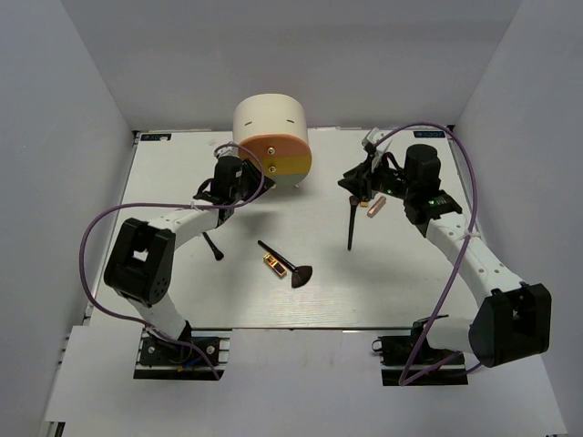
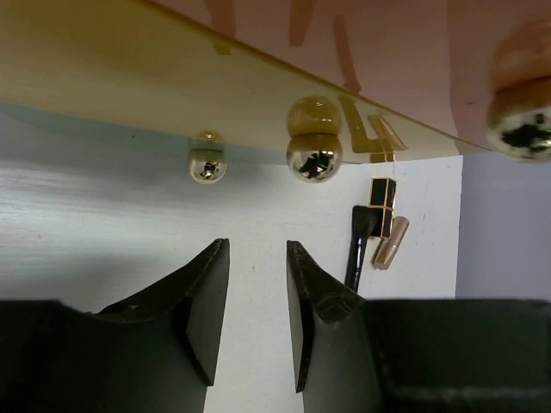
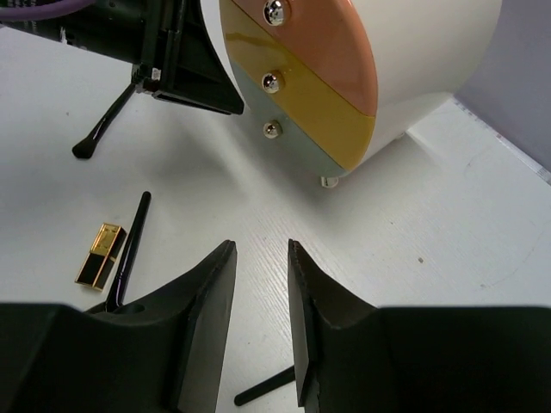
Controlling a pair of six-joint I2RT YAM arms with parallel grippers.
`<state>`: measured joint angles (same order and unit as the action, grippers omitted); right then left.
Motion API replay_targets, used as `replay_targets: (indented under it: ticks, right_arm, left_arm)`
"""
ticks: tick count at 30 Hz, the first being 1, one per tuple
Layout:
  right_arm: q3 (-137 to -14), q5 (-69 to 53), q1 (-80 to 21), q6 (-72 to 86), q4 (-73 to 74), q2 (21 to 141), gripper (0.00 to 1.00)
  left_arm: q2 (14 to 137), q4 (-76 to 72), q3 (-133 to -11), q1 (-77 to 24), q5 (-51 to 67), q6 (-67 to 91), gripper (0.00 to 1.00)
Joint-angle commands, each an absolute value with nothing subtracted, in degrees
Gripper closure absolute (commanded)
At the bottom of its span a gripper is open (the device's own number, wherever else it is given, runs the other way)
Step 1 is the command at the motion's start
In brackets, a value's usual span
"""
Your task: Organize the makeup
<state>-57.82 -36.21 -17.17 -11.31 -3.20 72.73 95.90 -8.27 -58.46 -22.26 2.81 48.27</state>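
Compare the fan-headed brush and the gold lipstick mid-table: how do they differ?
The fan-headed brush is black, long and thin, flaring into a wide head; the lipstick is gold and dark, short and boxy. The brush reaches past the lipstick at both ends. Both lie flat on the table, side by side.

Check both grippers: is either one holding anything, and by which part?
Nothing is held. The left gripper and the right gripper are both open, and the gap in each is empty.
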Motion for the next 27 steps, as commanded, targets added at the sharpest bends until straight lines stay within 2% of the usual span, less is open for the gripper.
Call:
replay_targets:
  ticks: [1, 11, 27]
  right_arm:
    - [-56.7, -36.5, -16.3, -11.3, -5.4, 70.3, 0.64]
    - [-55.5, -36.1, -15.4, -11.5, -5.9, 70.5, 0.64]
    - [-54.7, -35.9, -14.6, -11.3, -6.2, 69.7, 0.64]
  left_arm:
    - [95.1, -12.4, -61.0, -22.4, 3.7, 50.7, 0.57]
    - [96.6, -20.1, -59.3, -22.4, 1.8, 54.1, 0.45]
    - [102.7, -21.2, -64.6, -22.4, 0.9, 54.7, 0.47]
